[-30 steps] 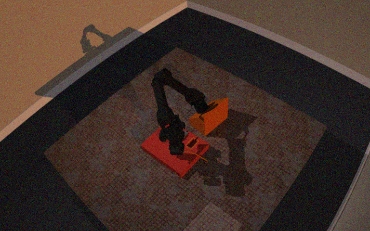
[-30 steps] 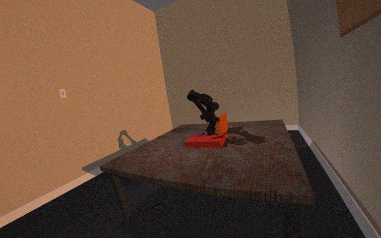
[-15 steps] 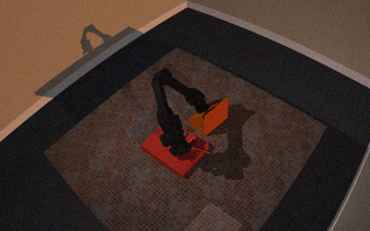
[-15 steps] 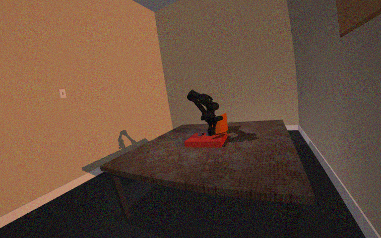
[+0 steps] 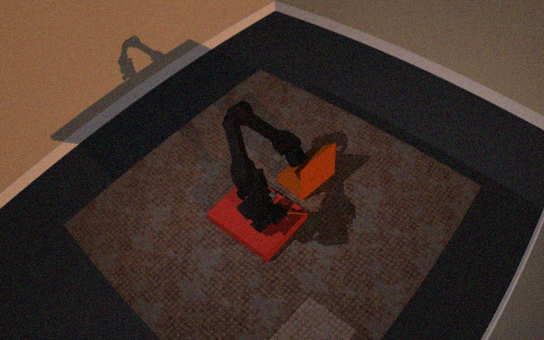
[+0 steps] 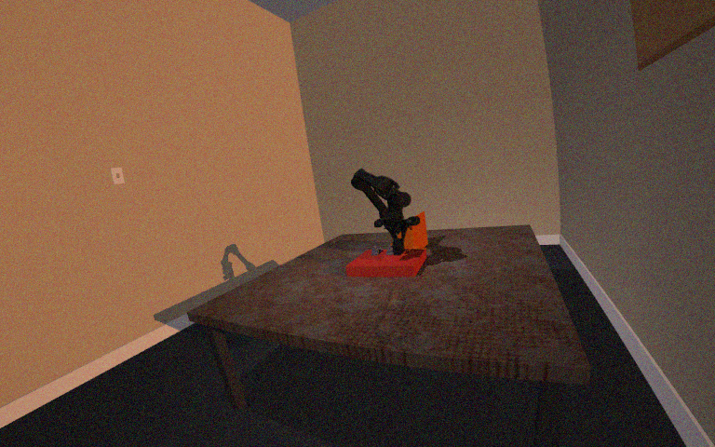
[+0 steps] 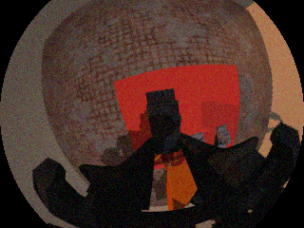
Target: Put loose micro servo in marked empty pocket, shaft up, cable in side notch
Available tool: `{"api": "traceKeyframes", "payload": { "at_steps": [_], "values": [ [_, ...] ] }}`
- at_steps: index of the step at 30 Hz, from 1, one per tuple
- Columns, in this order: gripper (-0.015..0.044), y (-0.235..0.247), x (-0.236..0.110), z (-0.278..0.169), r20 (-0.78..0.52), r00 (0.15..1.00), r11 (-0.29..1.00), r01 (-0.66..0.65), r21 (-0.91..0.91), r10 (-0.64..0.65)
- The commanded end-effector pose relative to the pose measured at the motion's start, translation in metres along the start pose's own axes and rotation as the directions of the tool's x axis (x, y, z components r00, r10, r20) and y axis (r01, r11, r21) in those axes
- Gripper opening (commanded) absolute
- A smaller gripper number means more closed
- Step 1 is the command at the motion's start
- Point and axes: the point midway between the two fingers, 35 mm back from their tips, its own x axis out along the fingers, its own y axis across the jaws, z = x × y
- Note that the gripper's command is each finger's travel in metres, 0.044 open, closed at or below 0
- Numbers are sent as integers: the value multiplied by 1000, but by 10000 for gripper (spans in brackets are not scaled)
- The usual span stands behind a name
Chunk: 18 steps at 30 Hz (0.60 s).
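Note:
The red deck [image 5: 233, 214] [image 6: 382, 266] [image 7: 190, 81] lies on the table. My gripper [image 6: 397, 251] [image 7: 166, 138] points down low over the deck and is shut on the loose micro servo. The servo's body is dark and hard to tell from the fingers. In the top view the arm hides the fingertips and most of the marked pocket. A thin orange cable [image 5: 297, 213] sticks out past the gripper over the deck's right corner. Whether the servo touches the deck, how its shaft and ears stand, and whether the cable is in the notch cannot be told.
Grey fitted servos [image 5: 273, 195] [image 7: 222, 135] stand on the deck beside the gripper. A large orange wedge-shaped block [image 5: 318, 171] [image 6: 416, 234] [image 7: 180, 185] stands between the deck and the arm's base. The wooden table [image 5: 192, 256] [image 6: 327, 310] bears them all.

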Motion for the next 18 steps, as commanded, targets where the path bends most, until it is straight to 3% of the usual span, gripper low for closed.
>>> {"api": "traceKeyframes", "payload": {
  "at_steps": [1,18],
  "values": [
    [0,2,-1,-2,3,1000,1000,-5,-19,5],
    [0,-2,-1,-71,0,1000,1000,-6,-22,6]
  ]
}}
